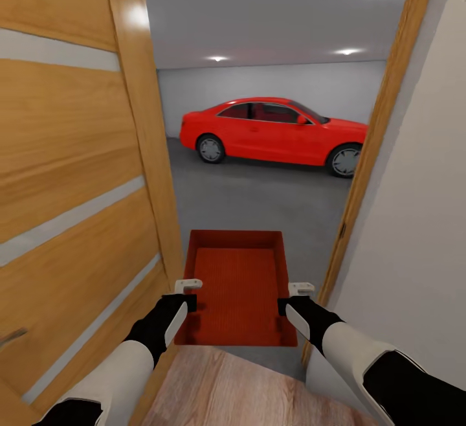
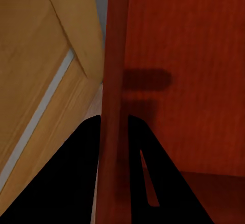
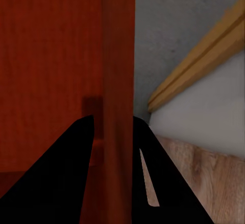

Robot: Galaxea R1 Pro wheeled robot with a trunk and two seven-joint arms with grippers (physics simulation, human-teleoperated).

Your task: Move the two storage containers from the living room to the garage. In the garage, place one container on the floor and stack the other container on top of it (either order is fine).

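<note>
Head view: the storage container (image 1: 237, 287) hangs between both arms in the doorway, over the threshold where wood planks give way to the garage floor (image 1: 259, 196); a red car (image 1: 275, 129) is parked well beyond.
Left gripper (image 1: 188, 293): fingers (image 2: 76, 178) clamped on the container's left long wall, one pad inside, one outside, near the end closest to the robot.
Right gripper (image 1: 292, 298): fingers (image 3: 71, 173) pinching the right long wall the same way.
Handling: likely light, stiff plastic; thin tapered walls and a matte texture should give fair grip, though a rim pinch may slip if tilted.
Hold: opposite rims, level, suits it.
Clearance: door (image 1: 71, 173) close on the left, door frame (image 1: 375, 154) close on the right.
</note>
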